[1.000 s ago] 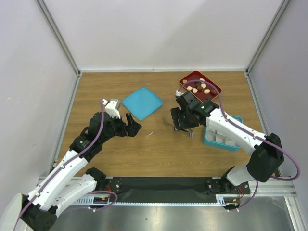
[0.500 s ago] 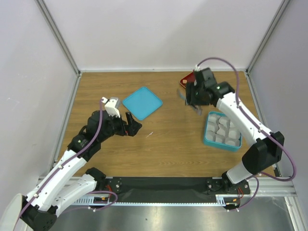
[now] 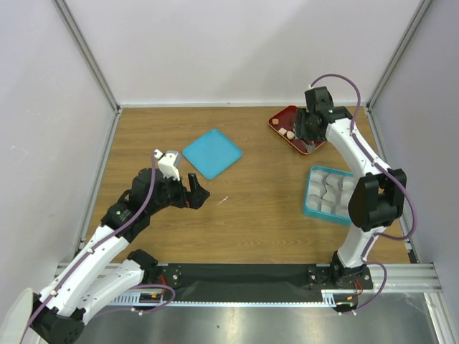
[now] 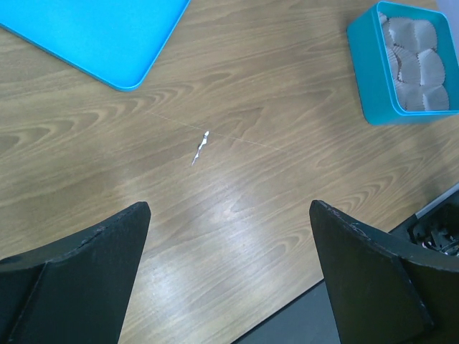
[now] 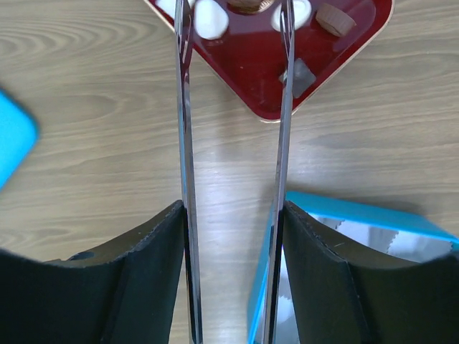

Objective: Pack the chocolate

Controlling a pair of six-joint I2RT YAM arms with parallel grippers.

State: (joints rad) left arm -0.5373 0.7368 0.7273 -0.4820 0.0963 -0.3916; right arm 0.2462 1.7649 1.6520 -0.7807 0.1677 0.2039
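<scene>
Reaches right gripper far over the dark red tray, jaws parted; hangs left gripper above worktop, jaws spread wide. Shows chocolate as small white, brown pieces on tray.

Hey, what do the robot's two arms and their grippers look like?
The left arm and the right arm are built of white links with black joints, and a purple cable runs along each. The left gripper has broad black wedge-shaped fingers. The right gripper has black bases carrying long, thin metal blades.
</scene>
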